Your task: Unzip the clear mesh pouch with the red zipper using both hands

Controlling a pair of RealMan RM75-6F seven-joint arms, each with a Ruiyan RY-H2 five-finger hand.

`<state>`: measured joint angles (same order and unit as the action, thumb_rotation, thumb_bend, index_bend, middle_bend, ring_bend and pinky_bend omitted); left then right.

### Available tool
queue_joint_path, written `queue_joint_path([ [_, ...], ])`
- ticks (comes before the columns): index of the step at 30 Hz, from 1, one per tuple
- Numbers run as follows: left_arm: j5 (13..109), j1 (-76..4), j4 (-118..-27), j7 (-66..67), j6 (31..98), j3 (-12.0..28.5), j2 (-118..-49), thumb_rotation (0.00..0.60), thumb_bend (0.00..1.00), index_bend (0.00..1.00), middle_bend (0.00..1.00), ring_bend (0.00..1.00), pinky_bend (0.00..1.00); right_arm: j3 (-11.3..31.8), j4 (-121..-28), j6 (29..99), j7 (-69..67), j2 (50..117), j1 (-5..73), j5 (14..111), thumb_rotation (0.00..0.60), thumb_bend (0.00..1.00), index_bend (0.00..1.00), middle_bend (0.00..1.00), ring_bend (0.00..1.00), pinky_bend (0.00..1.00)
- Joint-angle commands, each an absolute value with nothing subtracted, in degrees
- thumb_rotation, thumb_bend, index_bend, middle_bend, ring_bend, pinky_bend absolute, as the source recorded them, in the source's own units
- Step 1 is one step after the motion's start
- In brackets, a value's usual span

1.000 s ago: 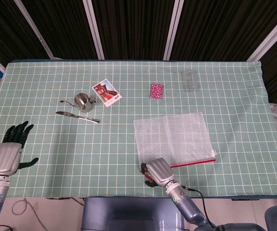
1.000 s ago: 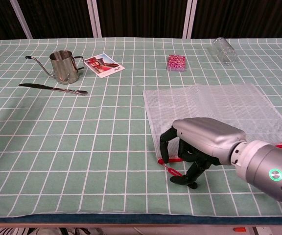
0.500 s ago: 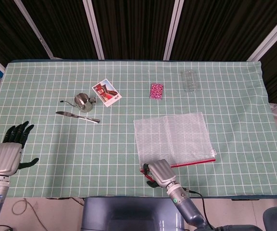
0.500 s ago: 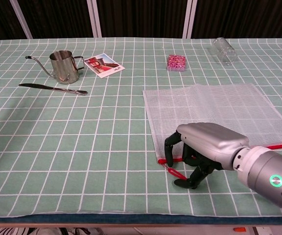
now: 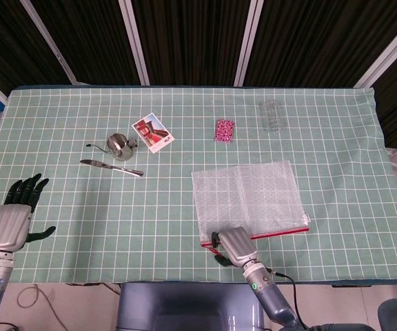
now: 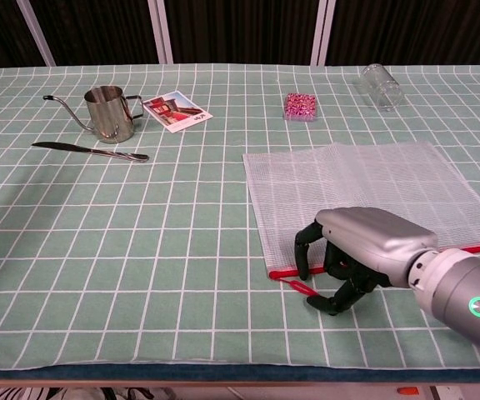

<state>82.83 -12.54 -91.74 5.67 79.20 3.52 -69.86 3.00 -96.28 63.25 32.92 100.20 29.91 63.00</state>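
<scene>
At six o'clock on the table, the right hand point(image 6: 365, 258) arches over the near corner of the clear mesh pouch with the red zipper point(image 6: 365, 187). Its fingers point(image 6: 302, 254) are curled down at the zipper's red pull tab point(image 6: 300, 287). Whether the tab is actually pinched I cannot tell; the thumb sits just beside it, probably feeling for a grip. The pouch lies flat towards four o'clock, zipper edge nearest the robot, which suits a sideways pull.

At eight o'clock the left hand point(image 5: 12, 214) rests well apart from the pouch, fingers spread and holding nothing, so the bracing grip is not yet made.

Farther off, at ten o'clock, lie a steel table knife point(image 6: 90, 151), a small steel pitcher point(image 6: 109, 113) and a picture card point(image 6: 177, 111). At twelve sits a pink beaded block point(image 6: 300, 106), at one a clear glass jar point(image 6: 380, 86) on its side.
</scene>
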Motion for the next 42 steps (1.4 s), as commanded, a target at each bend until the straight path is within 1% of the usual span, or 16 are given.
queue_joint_path([
  [1,82.8,-12.5,-91.8,5.6,79.2,3.5,-69.8,0.600,0.07,0.00,0.00,0.00,0.00,2.9,-96.3,63.4,32.9,100.2,29.8,63.0,0.600,0.39,0.53,1.00,1.00,0.95],
  [11,82.7,-12.6,-92.0,5.3,78.9,3.6,-69.6,0.600,0.07,0.00,0.00,0.00,0.00,3.1,-96.8,65.0,34.3,100.0,29.3,61.8,0.600,0.40,0.55,1.00,1.00,0.95],
  [23,82.7,-12.6,-92.1,5.2,78.8,3.6,-69.5,0.600,0.07,0.00,0.00,0.00,0.00,3.0,-97.5,64.6,35.8,99.6,29.4,59.5,0.600,0.45,0.55,1.00,1.00,0.95],
  [33,82.7,-12.6,-92.2,5.1,78.6,3.6,-69.5,0.600,0.07,0.00,0.00,0.00,0.00,2.8,-97.0,64.9,35.9,99.7,29.3,59.1,0.600,0.46,0.54,1.00,1.00,0.95],
  [42,82.7,-12.6,-92.2,5.2,78.6,3.6,-69.5,0.600,0.07,0.00,0.00,0.00,0.00,2.5,-96.4,64.7,35.2,100.0,29.2,59.1,0.600,0.56,0.54,1.00,1.00,0.95],
])
